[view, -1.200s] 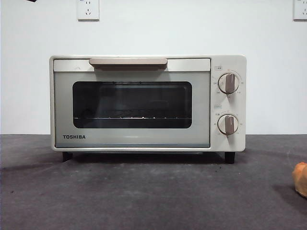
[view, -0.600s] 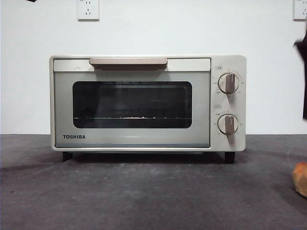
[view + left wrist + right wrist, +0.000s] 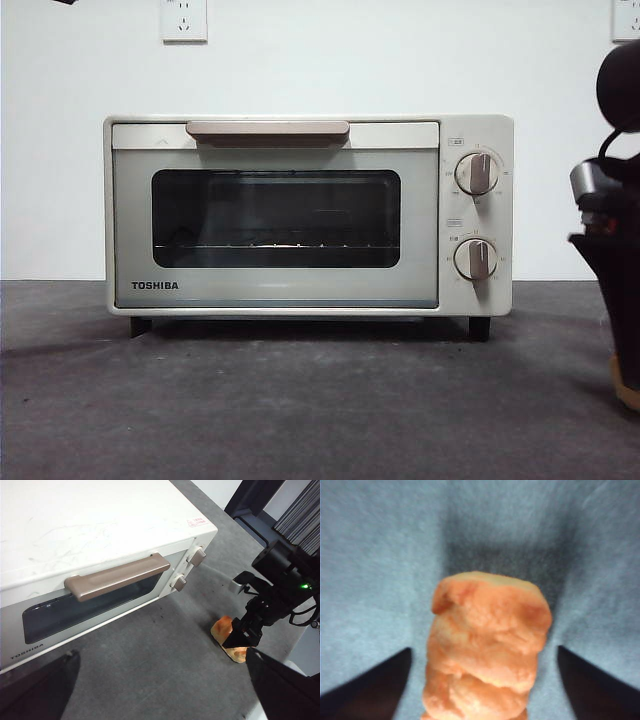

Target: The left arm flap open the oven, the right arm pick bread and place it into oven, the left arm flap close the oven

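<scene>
The right gripper [image 3: 485, 680] has its fingers [image 3: 375, 685] spread apart, one on each side of the bread [image 3: 487, 655], with gaps showing between each finger and the loaf, so nothing is clamped. From the left wrist view the right gripper [image 3: 245, 635] hangs nose-down directly over the bread [image 3: 227, 640], its black wrist block and cables rising above it. In the front view this arm enters at the right edge as a tall dark shape, pointing down toward the desk [image 3: 300, 400], where only a sliver of the bread [image 3: 628, 385] shows at the frame's edge. The loaf lies on the desk in front of the oven and off to the knob side, well apart from it.

The left gripper [image 3: 160, 700] has its fingers [image 3: 45, 690] wide apart and empty, held above the desk in front of the oven [image 3: 90, 540], looking down at the handle [image 3: 117, 576]. The oven [image 3: 308, 215] stands with its door shut, handle [image 3: 267, 130] along the top edge, two knobs [image 3: 476, 173] at its right side.
</scene>
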You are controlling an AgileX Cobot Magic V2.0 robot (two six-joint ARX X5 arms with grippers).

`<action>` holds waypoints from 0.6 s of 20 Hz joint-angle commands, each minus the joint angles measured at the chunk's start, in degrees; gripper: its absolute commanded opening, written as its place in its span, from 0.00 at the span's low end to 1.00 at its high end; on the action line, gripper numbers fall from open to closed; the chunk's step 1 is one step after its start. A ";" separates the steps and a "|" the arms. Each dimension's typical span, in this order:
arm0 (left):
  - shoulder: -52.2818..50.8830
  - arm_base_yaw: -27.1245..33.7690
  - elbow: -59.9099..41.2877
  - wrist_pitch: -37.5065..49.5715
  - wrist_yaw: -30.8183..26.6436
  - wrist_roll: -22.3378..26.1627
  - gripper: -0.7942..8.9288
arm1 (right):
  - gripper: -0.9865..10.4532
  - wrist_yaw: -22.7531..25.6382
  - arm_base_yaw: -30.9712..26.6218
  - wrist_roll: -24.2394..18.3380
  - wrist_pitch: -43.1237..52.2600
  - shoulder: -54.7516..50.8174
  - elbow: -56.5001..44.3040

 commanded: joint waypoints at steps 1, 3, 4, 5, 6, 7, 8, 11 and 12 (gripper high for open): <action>0.48 -0.24 1.49 0.31 -0.09 -0.04 0.63 | 0.25 0.13 0.31 -0.70 0.15 0.94 0.42; 0.52 -0.26 1.49 0.17 -0.02 -0.09 0.63 | 0.20 0.09 0.28 -0.94 -0.15 0.81 0.48; 0.52 -0.48 1.49 -0.04 -0.07 -0.09 0.63 | 0.20 -0.04 0.28 -0.96 -0.42 0.50 0.50; 0.52 -0.72 1.49 -0.15 -0.04 -0.24 0.63 | 0.20 -0.26 0.28 -0.92 -0.57 0.02 0.61; 0.63 -0.98 1.51 -0.13 -0.24 -0.61 0.63 | 0.19 -0.74 0.28 -0.90 -1.11 -1.14 0.87; 0.87 -1.18 1.51 -0.07 -0.42 -0.72 0.62 | 0.18 -1.66 0.28 -0.90 -1.90 -2.80 1.18; 1.31 -1.29 1.66 -0.13 -0.81 -0.79 0.59 | 0.18 -3.15 0.28 -0.87 -2.84 -4.94 1.57; 3.69 -1.73 3.17 -0.61 -1.57 -1.25 0.48 | 0.18 -7.76 0.28 -0.66 -5.55 -13.57 2.47; 4.83 -1.99 3.96 -0.61 -1.57 -1.27 0.43 | 0.18 -8.61 0.28 -0.17 -5.97 -17.11 2.58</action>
